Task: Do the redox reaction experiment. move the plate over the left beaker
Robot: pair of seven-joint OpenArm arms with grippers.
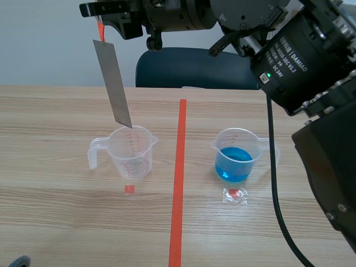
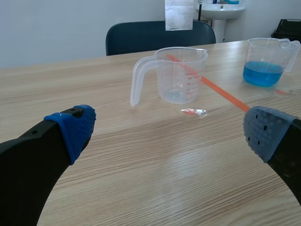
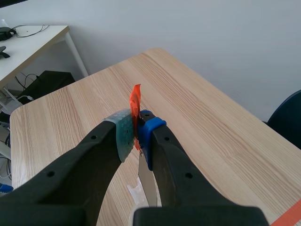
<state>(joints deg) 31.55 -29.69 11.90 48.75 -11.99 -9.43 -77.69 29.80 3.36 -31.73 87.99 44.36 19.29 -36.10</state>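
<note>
A thin grey metal plate hangs tilted from an orange tag, its lower tip just above the rim of the empty clear left beaker. My right gripper, reaching across high from the right, is shut on the plate's orange tag; the plate drops below its fingers. In the left wrist view the plate's lower end shows over the empty beaker. My left gripper is open, low over the table, well short of the beaker. The right beaker holds blue liquid.
An orange-red tape line runs down the table's middle. A small crumpled clear wrapper lies in front of the blue beaker. A small red mark sits before the left beaker. A dark blue chair stands behind the table.
</note>
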